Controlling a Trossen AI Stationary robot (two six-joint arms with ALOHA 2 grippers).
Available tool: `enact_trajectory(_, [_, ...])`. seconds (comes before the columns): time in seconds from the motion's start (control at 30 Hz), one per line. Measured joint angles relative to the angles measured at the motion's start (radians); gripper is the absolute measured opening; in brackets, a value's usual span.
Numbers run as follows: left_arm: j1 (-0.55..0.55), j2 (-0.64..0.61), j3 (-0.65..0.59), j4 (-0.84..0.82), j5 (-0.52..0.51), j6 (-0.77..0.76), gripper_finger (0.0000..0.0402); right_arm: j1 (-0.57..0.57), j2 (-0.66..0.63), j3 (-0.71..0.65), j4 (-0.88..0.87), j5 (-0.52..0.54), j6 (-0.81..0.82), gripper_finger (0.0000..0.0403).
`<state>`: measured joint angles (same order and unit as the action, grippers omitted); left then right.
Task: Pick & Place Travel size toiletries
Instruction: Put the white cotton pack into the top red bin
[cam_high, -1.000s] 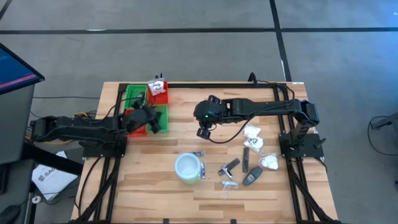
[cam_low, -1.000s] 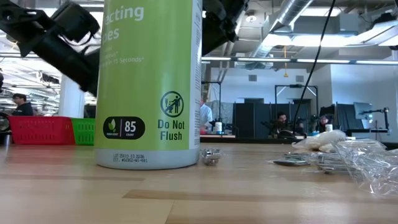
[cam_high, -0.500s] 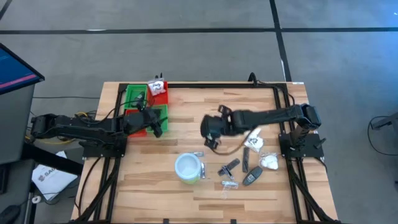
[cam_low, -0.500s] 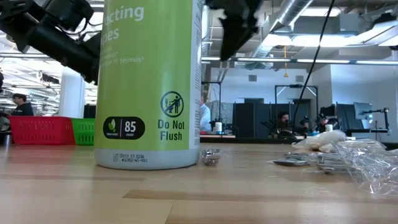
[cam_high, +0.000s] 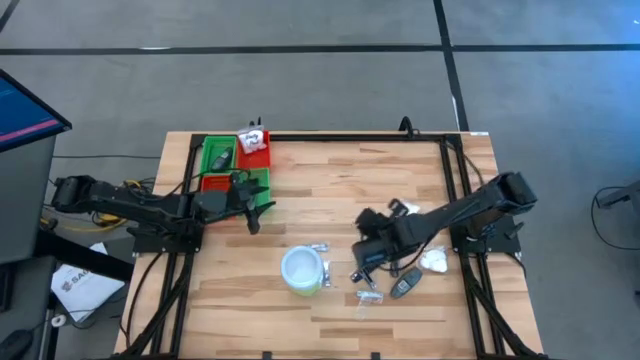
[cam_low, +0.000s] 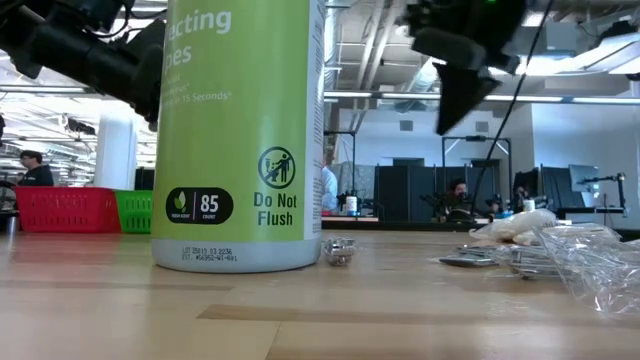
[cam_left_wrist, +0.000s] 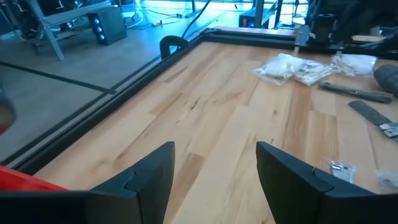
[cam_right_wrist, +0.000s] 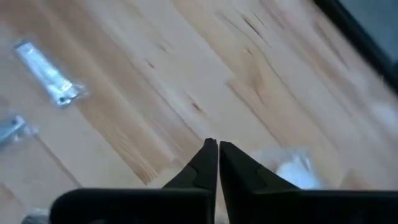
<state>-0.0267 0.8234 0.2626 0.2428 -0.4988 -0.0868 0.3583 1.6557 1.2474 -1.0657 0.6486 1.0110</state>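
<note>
right gripper (cam_high: 366, 252) pinched empty over toiletries (cam_high: 400, 265), tub's (cam_high: 302, 270) 3 o'clock | spread fingers before descending | left gripper (cam_left_wrist: 214, 163) agape, empty | target probably black stick

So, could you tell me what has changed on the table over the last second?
The right gripper has swung from the table's middle, near the tray, over to the loose toiletries at the right, fingers shut and empty. The left gripper has drawn back from over the tray to just beside it, fingers open. The white tub and the items in the tray look unmoved.
</note>
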Motion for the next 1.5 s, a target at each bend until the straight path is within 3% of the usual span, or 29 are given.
enact_trajectory(0.27, [-0.009, 0.0, -0.001, 0.012, 0.0, 0.0, 0.0214, 0.157, -0.234, -0.286, 0.089, 0.005, 0.302, 0.0015])
enact_trajectory(0.43, [-0.009, 0.0, -0.001, 0.033, 0.0, 0.0, 0.0214, 0.165, -0.301, -0.419, 0.031, 0.003, 0.459, 0.0018])
enact_trajectory(0.6, [-0.009, 0.0, -0.001, 0.05, -0.001, 0.0, 0.021, 0.115, -0.314, -0.478, 0.026, 0.005, 0.412, 0.0013])
enact_trajectory(0.77, [-0.009, 0.0, -0.001, 0.057, -0.001, 0.0, 0.021, 0.057, -0.293, -0.484, 0.033, 0.002, 0.248, 0.0013])
enact_trajectory(1.0, [-0.009, 0.0, -0.001, 0.065, -0.001, 0.003, 0.021, -0.057, -0.294, -0.484, 0.072, -0.045, 0.205, 0.0018])
enact_trajectory(1.17, [-0.009, 0.0, -0.001, 0.067, -0.001, 0.003, 0.021, -0.125, -0.267, -0.483, 0.11, -0.139, 0.134, 0.007])
enact_trajectory(1.5, [-0.009, 0.0, -0.001, 0.07, -0.001, 0.003, 0.021, -0.184, -0.125, -0.483, 0.194, -0.154, 0.003, 0.0221])
